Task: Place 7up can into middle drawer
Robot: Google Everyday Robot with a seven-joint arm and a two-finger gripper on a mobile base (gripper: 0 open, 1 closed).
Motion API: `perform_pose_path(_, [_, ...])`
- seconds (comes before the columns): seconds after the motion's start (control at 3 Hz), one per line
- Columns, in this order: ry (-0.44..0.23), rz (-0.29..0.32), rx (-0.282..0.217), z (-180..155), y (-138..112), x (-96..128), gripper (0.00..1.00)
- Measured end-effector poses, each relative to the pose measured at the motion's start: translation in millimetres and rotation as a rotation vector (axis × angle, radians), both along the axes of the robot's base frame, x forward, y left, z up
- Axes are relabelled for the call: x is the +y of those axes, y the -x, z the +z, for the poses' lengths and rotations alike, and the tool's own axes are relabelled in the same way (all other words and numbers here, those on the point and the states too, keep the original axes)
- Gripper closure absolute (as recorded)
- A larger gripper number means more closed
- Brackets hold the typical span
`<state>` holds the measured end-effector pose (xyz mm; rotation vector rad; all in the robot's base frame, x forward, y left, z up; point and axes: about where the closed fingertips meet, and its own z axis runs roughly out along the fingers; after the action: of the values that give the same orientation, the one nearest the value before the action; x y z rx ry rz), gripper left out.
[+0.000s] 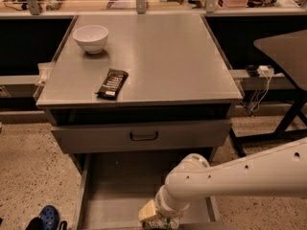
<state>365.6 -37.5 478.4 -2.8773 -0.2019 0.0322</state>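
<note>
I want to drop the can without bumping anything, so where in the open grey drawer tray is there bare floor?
The wide grey metal middle drawer is bare from its left wall to the centre. Its front right is crowded: the gripper sits low there with the small silvery, green-labelled 7up can.

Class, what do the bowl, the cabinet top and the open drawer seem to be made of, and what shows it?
Bowl: probably glazed ceramic, smooth white with a slight gloss. Cabinet top: likely metal, flat grey with a soft sheen. Open drawer: seemingly dull grey sheet metal, thin upright walls. The end effector is low over that drawer, near its front.
</note>
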Motion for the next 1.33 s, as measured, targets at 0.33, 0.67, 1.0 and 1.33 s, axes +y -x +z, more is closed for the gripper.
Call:
perform_pose_path(0.33, [-0.019, -0.041, -0.045, -1.2, -22.2, -12.4, 1.0])
perform_pose_path(0.67, [-0.058, -0.108, -0.1, -9.7, -63.1, -31.0, 1.0])
perform_pose_path(1.0, [-0.09, -0.149, -0.104, -38.0, -84.6, -37.4, 1.0])
perform_pose_path(1.33, [-0.133, -0.161, -0.077, -78.3, -97.4, -31.8, 1.0])
